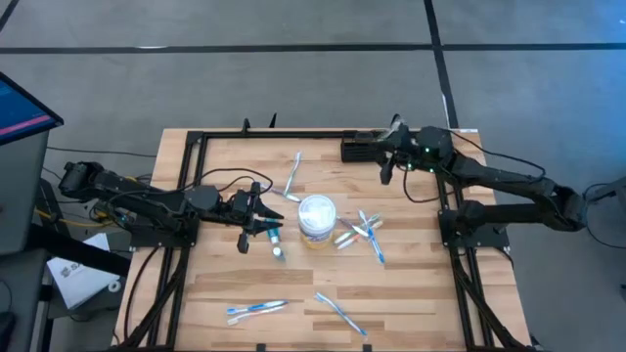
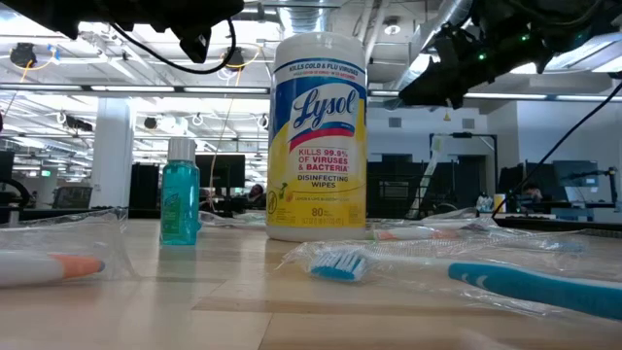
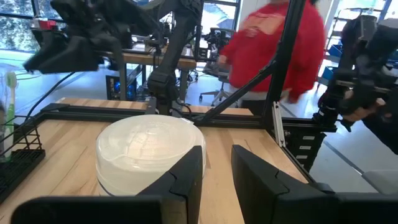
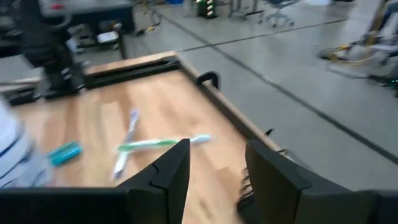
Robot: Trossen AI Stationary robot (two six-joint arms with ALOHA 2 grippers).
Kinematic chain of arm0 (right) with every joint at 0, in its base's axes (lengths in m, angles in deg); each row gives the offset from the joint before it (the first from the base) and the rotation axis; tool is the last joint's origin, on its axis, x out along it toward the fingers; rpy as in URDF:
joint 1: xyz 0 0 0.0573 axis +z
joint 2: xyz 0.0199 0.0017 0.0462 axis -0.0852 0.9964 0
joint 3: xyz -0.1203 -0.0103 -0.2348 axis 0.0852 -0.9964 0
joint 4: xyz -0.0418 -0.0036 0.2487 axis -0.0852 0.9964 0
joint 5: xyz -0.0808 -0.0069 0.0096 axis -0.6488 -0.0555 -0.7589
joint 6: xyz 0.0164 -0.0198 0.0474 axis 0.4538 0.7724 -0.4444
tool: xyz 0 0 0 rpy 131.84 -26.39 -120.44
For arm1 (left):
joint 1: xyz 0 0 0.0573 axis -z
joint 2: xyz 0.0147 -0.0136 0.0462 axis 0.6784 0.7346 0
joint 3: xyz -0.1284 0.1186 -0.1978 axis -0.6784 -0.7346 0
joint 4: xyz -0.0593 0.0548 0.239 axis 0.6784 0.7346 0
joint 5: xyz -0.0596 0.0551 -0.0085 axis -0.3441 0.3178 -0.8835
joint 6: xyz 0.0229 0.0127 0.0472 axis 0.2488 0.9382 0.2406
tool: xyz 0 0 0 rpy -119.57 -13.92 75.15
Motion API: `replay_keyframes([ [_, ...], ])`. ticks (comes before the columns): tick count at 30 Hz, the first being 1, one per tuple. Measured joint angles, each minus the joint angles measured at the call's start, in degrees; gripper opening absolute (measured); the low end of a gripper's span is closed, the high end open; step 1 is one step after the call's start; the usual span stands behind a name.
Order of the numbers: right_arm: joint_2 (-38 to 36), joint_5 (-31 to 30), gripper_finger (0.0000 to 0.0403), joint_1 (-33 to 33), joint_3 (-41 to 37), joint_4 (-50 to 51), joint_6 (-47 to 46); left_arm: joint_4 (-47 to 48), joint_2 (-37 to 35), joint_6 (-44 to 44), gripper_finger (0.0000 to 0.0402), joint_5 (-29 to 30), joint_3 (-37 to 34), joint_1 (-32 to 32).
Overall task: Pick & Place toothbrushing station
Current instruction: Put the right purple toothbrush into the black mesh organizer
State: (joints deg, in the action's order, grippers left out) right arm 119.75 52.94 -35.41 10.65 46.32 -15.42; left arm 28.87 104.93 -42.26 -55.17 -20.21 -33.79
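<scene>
table [image 1: 225, 293]: wooden top, black frame. wipes tub [image 1: 316, 219]: upright at centre, loose toothbrushes [image 1: 364, 233] scattered around it. black rack [image 1: 358, 150]: far edge, under the right gripper [image 1: 388, 164], whose fingers are parted, holding nothing. left gripper [image 1: 266, 217]: beside the tub, fingers slightly apart, empty. small blue bottle [image 2: 180, 202]: near the tub.

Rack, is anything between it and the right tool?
Nothing visible stands between them. The right tool hangs open right beside the rack at the table's far edge. The wipes tub and the loose toothbrushes lie nearer the middle, off that path.
</scene>
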Motion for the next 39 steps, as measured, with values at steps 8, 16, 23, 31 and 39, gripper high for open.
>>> replay_keyframes([
  [8,0.0,0.0,0.0132,8.0,0.0,5.3,-0.2,0.0,0.0,0.0,0.0081,0.0,0.0,0.0],
  [16,2.2,-3.1,0.0118,17.0,0.1,8.5,-2.9,0.0,0.0,0.0,0.0081,-0.1,0.0,0.0],
  [23,9.0,-6.5,0.0115,22.7,0.0,9.2,-5.2,0.0,0.0,-0.2,0.0081,-0.2,0.0,0.0],
  [31,19.9,-10.4,0.0115,25.6,2.0,8.7,-7.4,0.0,0.0,-0.2,0.0081,-0.2,0.0,0.0],
  [39,29.2,-10.4,0.0115,26.3,7.2,14.9,-8.2,0.4,0.0,-0.2,0.0081,0.1,0.0,0.0],
])
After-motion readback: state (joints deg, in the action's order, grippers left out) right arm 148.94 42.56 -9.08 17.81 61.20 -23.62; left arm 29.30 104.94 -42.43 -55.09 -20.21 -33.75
